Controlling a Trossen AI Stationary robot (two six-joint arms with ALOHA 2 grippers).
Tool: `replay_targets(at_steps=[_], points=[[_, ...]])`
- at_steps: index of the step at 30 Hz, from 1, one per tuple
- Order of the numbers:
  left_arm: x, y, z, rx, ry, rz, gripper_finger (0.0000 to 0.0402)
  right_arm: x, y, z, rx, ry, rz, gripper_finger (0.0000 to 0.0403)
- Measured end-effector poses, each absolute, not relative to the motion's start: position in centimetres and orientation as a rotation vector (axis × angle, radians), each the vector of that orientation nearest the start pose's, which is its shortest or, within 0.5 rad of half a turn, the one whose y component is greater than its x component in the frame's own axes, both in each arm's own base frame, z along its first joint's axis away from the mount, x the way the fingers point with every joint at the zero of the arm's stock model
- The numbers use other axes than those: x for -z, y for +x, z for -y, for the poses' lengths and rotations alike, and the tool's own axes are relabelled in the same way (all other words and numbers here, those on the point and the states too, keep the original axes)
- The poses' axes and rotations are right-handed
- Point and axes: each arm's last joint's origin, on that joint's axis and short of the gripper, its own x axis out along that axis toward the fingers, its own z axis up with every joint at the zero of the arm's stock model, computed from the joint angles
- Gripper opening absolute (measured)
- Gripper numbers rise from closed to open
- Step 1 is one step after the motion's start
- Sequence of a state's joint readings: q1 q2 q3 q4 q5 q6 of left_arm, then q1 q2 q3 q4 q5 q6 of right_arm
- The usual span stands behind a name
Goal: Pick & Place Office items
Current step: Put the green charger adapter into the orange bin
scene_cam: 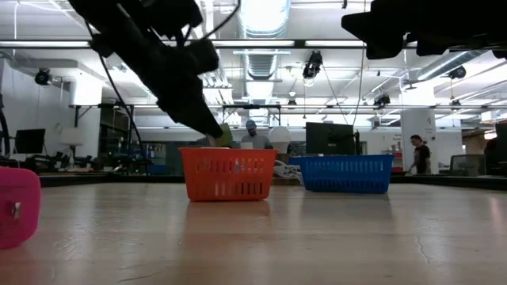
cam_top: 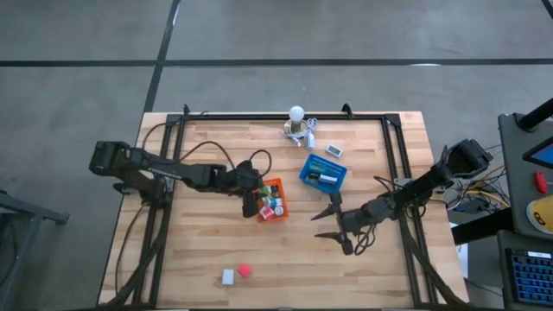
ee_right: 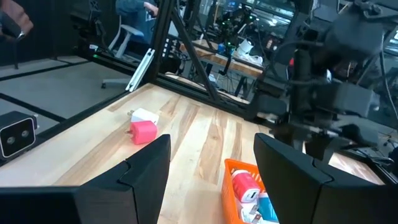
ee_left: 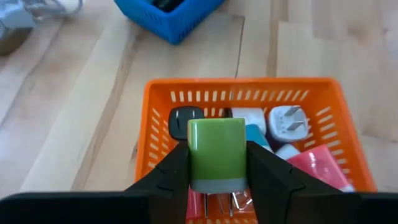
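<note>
My left gripper (ee_left: 216, 180) is shut on a green block plug (ee_left: 216, 152) over the far-left part of the orange tray (ee_left: 152, 134). In that tray lie a black piece (ee_left: 181, 118), white plugs (ee_left: 287, 121), a teal piece (ee_left: 257, 134) and a pink one (ee_left: 314, 163). In the high view my left gripper (cam_top: 252, 195) is at the tray's left rim (cam_top: 262, 200). My right gripper (cam_top: 331, 222) is open, to the right of the tray and touching nothing. A pink block (cam_top: 244, 270) and a white block (cam_top: 227, 276) rest flat on the table near its near edge. My left gripper pinches the green plug by its two opposite side faces (ee_left: 194, 163), one finger (ee_left: 168, 177) on each side. The plug is lifted clear above the orange tray, with its metal prongs (ee_left: 221, 202) toward the tray. The fingers slant down from the table's left.
The blue tray (cam_top: 323, 174) with dark and white pieces stands right of and beyond the orange one. A white round-bulbed cluster with cables (cam_top: 298, 125) sits near the far edge. Bare wood (cam_top: 371, 276) lies between the trays and the near edge. People show in the room behind.
</note>
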State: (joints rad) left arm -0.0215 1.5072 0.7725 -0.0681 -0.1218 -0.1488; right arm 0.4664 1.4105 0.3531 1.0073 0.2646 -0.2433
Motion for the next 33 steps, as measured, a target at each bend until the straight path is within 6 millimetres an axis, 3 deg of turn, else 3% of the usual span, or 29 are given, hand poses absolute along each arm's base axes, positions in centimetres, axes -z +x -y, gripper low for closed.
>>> replay_targets(at_steps=[16, 23, 33], points=[[-16.3, 32.0, -0.3, -0.140, -0.052, -0.990, 0.0122, -17.5, 22.3, -10.3, -0.183, -0.261, -0.025, 0.0226], [-15.3, 32.3, -0.4, -0.127, -0.066, -1.033, 0.0122, -17.5, 22.3, -10.3, -0.182, -0.258, -0.026, 0.0226], [-15.7, 32.0, -0.4, -0.126, -0.065, -1.035, 0.0122, -17.5, 22.3, -10.3, -0.182, -0.257, -0.026, 0.0226]])
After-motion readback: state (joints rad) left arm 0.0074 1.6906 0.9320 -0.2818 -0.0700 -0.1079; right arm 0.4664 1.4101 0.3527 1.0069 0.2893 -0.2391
